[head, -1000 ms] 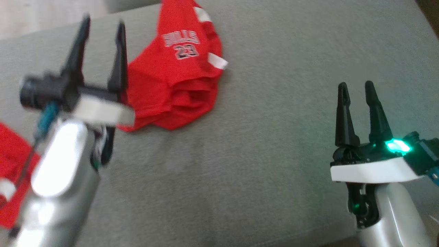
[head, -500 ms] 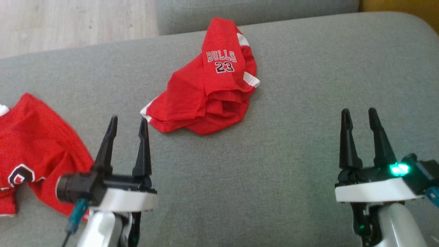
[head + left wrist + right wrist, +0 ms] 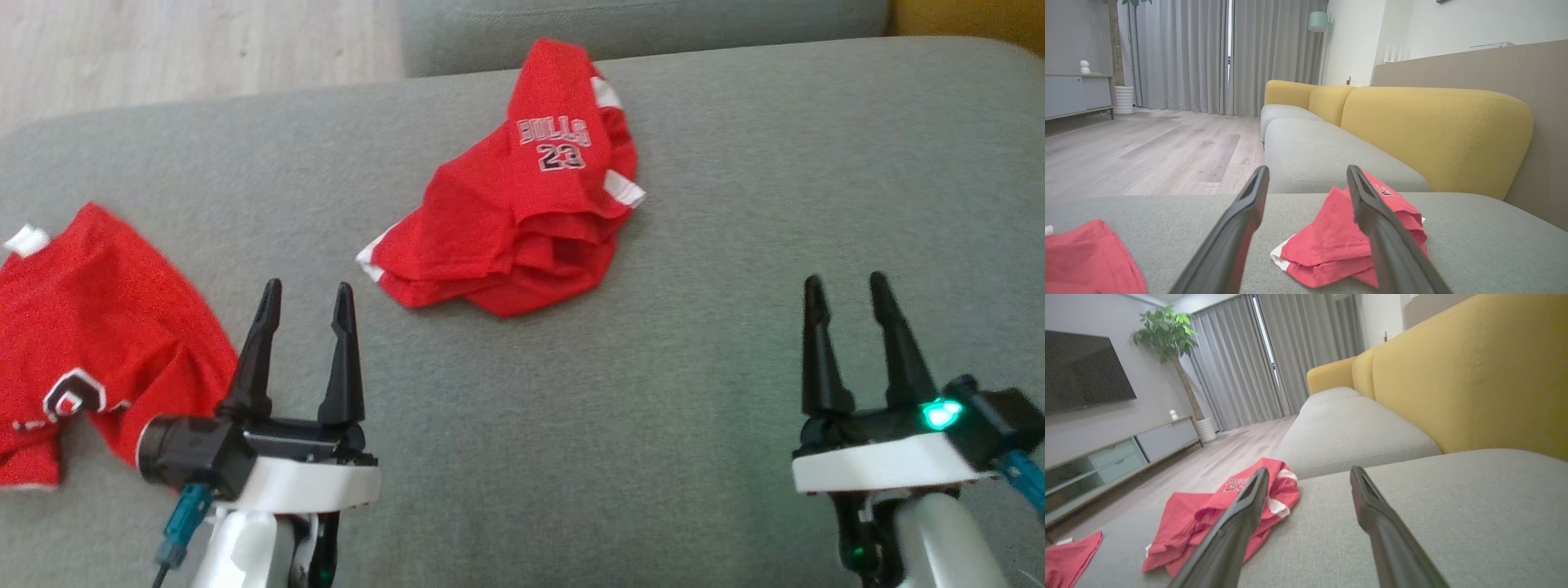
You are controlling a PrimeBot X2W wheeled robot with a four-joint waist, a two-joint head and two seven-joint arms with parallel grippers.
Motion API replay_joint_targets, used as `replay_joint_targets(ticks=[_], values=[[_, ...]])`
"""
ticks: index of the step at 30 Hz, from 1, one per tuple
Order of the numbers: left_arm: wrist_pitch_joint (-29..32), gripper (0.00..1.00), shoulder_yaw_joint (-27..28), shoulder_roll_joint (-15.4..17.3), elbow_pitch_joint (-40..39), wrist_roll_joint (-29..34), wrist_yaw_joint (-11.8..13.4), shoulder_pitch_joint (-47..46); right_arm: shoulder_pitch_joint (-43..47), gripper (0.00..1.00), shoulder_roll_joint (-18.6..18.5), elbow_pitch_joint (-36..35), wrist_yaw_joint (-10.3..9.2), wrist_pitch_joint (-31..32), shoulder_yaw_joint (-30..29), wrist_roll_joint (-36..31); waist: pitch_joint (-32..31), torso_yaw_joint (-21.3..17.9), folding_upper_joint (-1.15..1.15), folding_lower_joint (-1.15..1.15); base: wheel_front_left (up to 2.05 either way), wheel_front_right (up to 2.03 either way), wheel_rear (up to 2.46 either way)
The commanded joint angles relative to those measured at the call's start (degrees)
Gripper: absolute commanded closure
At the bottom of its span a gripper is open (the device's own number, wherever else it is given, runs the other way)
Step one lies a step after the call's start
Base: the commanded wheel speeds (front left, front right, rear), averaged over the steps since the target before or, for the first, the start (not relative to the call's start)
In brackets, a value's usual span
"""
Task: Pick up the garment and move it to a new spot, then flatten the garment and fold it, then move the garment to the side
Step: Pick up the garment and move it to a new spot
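Head view found the red garment (image 3: pixel 510 220) lying free on the sofa seat (image 3: pixel 653 425)

The red garment lay crumpled in a loose heap toward the far middle of the grey seat, its "BULLS 23" print facing up and white trim showing at two edges. The left gripper (image 3: pixel 308 287) hovered on its near side, close to its near-left corner, fingers spread wide with nothing between them. The right gripper (image 3: pixel 846 281) stood well apart to the right, over bare cushion, likewise spread wide and empty. A second red garment (image 3: pixel 90 327) lay rumpled at the seat's left end, just beside the left gripper's body. In the left wrist view the heap sat beyond the fingertips, partly behind one finger. Wooden floor (image 3: pixel 163 49) showed past the seat's far edge, and a yellow backrest (image 3: pixel 1433 130) ran along the sofa.
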Motion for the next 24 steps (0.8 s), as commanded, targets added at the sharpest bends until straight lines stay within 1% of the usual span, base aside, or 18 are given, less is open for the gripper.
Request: replay_joint_targets(ticks=[1,3,7,13,14,18,21,24], values=[[-0.29,0.0,2.28,-0.18,-1.42,0.5,-0.46,-1.72,-1.98,0.0,-0.26,-0.87,-0.04,-0.62,1.51,-1.02,0.82,1.1,0.0,0.0,0.0,0.0,0.0],[-0.29,0.0,2.26,-0.57,-1.12,0.76,-1.01,-2.09,-3.31,0.0,-0.26,1.09,-0.04,-0.62,2.17,-1.92,1.63,2.33,0.0,0.0,0.0,0.0,0.0],[-0.29,0.0,1.6,-1.08,-0.5,0.95,-1.76,-3.13,-7.9,0.0,-0.26,7.48,-0.04,-0.62,3.45,-4.09,3.74,5.24,0.0,0.0,0.0,0.0,0.0],[-0.29,0.0,-0.45,-1.33,0.72,0.33,-2.4,-5.06,-18.68,0.0,-0.26,20.33,-0.04,2.73,4.78,-5.66,6.48,10.44,0.0,0.0,0.0,0.0,0.0],[-0.29,0.0,-1.58,-1.34,0.94,-0.56,-2.24,-5.57,-22.26,0.0,-0.26,23.96,-0.04,3.63,5.67,-4.87,7.18,12.22,0.0,0.0,0.0,0.0,0.0],[-0.29,0.0,-3.32,-1.35,1.2,-2.0,-1.46,-6.24,-27.95,0.0,-0.26,31.24,-0.04,5.26,7.89,-7.7,8.21,15.35,0.0,0.0,0.0,0.0,0.0],[-0.29,0.0,-4.0,-1.36,1.26,-2.58,-0.85,-6.52,-30.91,0.0,-0.26,35.87,-0.04,5.11,8.41,-11.04,8.75,17.02,0.0,0.0,0.0,0.0,0.0],[-0.29,0.0,-4.02,-1.36,1.17,-2.88,-0.43,-6.54,-33.01,0.0,-0.26,40.09,-0.04,5.14,7.58,-13.02,8.92,17.83,0.0,0.0,0.0,0.0,0.0]])
